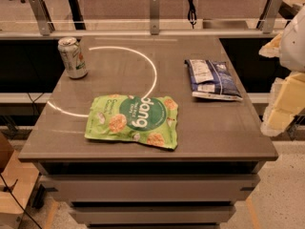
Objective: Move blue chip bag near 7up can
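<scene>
The blue chip bag (211,79) lies flat on the right side of the grey table (214,137), dark navy with white label panels. The 7up can (72,57) stands upright at the table's far left corner, silver-white with green and a red mark. They are far apart, with the table's width between them. My gripper (285,99) shows as pale yellowish and white parts at the right edge of the camera view, beyond the table's right side and to the right of the blue bag. It touches nothing.
A larger green "dang" bag (133,120) lies flat at the front middle of the table, between the can and the blue bag. A railing with metal posts (154,13) runs behind the table. Floor lies on both sides.
</scene>
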